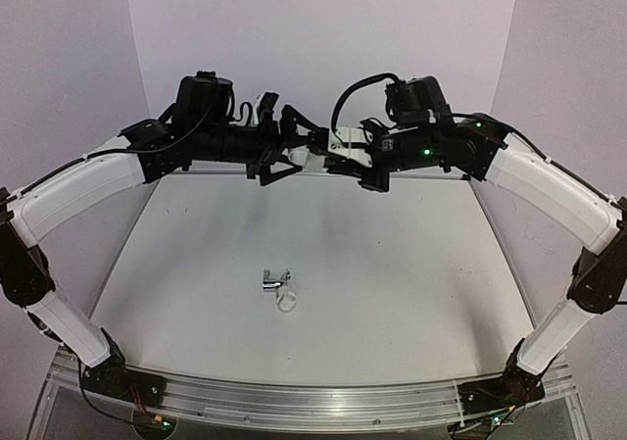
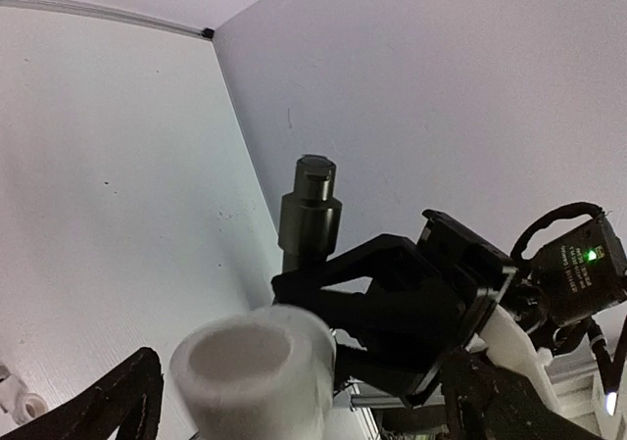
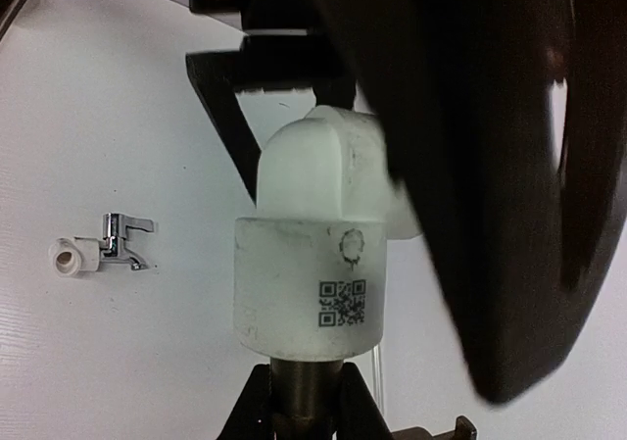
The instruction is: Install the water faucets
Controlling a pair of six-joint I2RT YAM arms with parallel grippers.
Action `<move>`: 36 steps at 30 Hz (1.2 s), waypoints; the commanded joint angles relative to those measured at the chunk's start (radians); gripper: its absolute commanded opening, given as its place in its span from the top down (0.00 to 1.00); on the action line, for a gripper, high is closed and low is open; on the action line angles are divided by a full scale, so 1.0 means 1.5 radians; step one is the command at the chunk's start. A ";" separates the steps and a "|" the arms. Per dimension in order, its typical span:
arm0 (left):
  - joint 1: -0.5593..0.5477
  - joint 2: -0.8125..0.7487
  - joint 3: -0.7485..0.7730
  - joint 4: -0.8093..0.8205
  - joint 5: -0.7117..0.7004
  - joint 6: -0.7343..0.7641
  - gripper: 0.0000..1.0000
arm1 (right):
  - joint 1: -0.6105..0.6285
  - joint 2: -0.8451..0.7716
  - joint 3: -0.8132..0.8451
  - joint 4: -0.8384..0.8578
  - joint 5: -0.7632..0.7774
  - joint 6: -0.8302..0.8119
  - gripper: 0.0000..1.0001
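Note:
Both arms are raised and meet above the far middle of the table. My left gripper (image 1: 282, 152) is shut on the white elbow pipe fitting (image 2: 257, 373), which also shows in the right wrist view (image 3: 309, 288) with a QR code on it. My right gripper (image 1: 321, 152) is shut on the matte black faucet (image 2: 309, 210). The faucet's dark stem (image 3: 306, 386) enters the fitting's lower socket. The chrome faucet (image 1: 274, 280) lies on the table, far below both grippers. It also shows in the right wrist view (image 3: 123, 239).
A small white pipe fitting is joined to the chrome faucet, and also shows in the right wrist view (image 3: 71, 256). The white table (image 1: 392, 264) has metal rails at the front and back. Purple walls stand behind and on both sides.

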 commanded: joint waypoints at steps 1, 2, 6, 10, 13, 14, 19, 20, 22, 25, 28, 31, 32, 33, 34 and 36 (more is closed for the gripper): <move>0.023 -0.104 -0.035 0.002 -0.116 0.012 0.00 | -0.035 0.001 -0.008 0.021 0.015 0.075 1.00; 0.032 -0.115 -0.039 -0.012 -0.133 0.011 0.00 | -0.047 0.002 -0.016 0.021 0.016 0.085 1.00; 0.056 -0.148 -0.050 -0.098 -0.203 -0.002 0.00 | -0.095 0.032 -0.053 0.025 0.025 0.125 1.00; 0.095 -0.165 -0.081 -0.171 -0.205 -0.066 0.00 | -0.144 0.104 -0.061 0.026 0.040 0.189 1.00; 0.112 -0.181 -0.111 -0.205 -0.204 -0.127 0.00 | -0.163 0.166 -0.058 0.032 0.057 0.224 1.00; 0.113 -0.187 -0.118 -0.213 -0.206 -0.135 0.00 | -0.168 0.186 -0.056 0.038 0.061 0.237 1.00; 0.114 -0.244 -0.172 -0.227 -0.231 -0.173 0.00 | -0.181 0.275 -0.055 0.072 0.079 0.286 1.00; 0.114 -0.260 -0.187 -0.230 -0.243 -0.184 0.00 | -0.181 0.291 -0.055 0.080 0.086 0.294 1.00; 0.114 -0.287 -0.210 -0.244 -0.265 -0.203 0.00 | -0.181 0.311 -0.055 0.094 0.099 0.307 1.00; 0.114 -0.314 -0.235 -0.266 -0.283 -0.212 0.00 | -0.181 0.334 -0.067 0.113 0.105 0.320 1.00; 0.114 -0.321 -0.243 -0.273 -0.280 -0.205 0.00 | -0.180 0.336 -0.094 0.137 0.099 0.339 1.00; 0.114 -0.300 -0.224 -0.317 -0.283 -0.190 0.00 | -0.180 0.335 -0.124 0.155 0.105 0.349 1.00; 0.114 -0.290 -0.214 -0.332 -0.283 -0.184 0.00 | -0.180 0.334 -0.135 0.160 0.107 0.349 1.00; 0.114 -0.278 -0.206 -0.346 -0.282 -0.179 0.00 | -0.180 0.333 -0.143 0.166 0.107 0.349 0.99; 0.114 -0.268 -0.198 -0.354 -0.281 -0.174 0.00 | -0.180 0.331 -0.152 0.170 0.108 0.351 0.97; 0.114 -0.249 -0.186 -0.365 -0.278 -0.161 0.00 | -0.180 0.328 -0.164 0.176 0.108 0.356 0.93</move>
